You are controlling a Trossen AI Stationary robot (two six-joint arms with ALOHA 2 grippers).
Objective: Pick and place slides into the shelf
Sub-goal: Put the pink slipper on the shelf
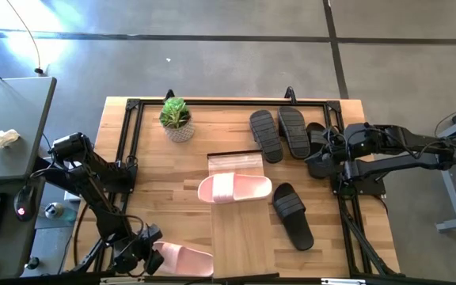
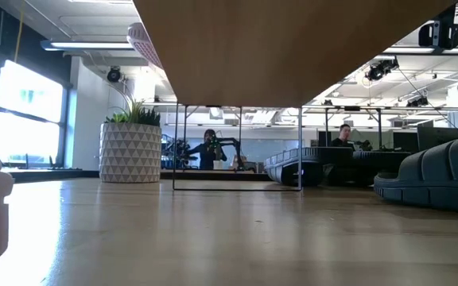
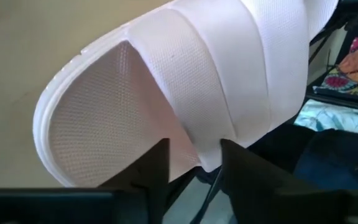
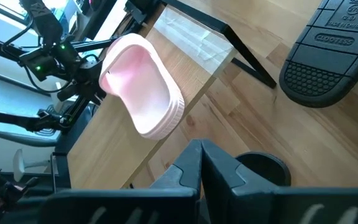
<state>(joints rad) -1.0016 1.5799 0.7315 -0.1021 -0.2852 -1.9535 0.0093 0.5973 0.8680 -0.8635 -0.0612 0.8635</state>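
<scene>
Butcher-block wooden bench (image 1: pixel 157 170) with black frame rails; on it a low narrow shelf with a light-wood plank top (image 1: pixel 242 229) running from mid-bench to the near edge. Left dark arm reaches to the near-left corner; right dark arm waits folded at the far right. One pale pink slide sandal (image 1: pixel 234 188) already lies across the far part of the shelf top. Four black ribbed-sole slides on the bench: three (image 1: pixel 279 132) far, right of centre, one (image 1: pixel 293 214) just right of the shelf. Second pale pink slide (image 1: pixel 184 259) lies at the near-left edge, left of the shelf. Left end effector (image 1: pixel 145 255) at its end, fingers (image 3: pixel 151 171) parted and straddling the strap's edge, not clamped on it. Right end effector (image 4: pixel 202 163) fingers pressed together, empty. Small potted green plant in a white patterned pot (image 1: pixel 177 120) at far left. Step judged: taking hold of the second pink slide; next move calls for closing on the strap, lifting, carrying right onto the plank. Hard to tell: whether the fingers touch the strap; the slide's near end is cut off.
</scene>
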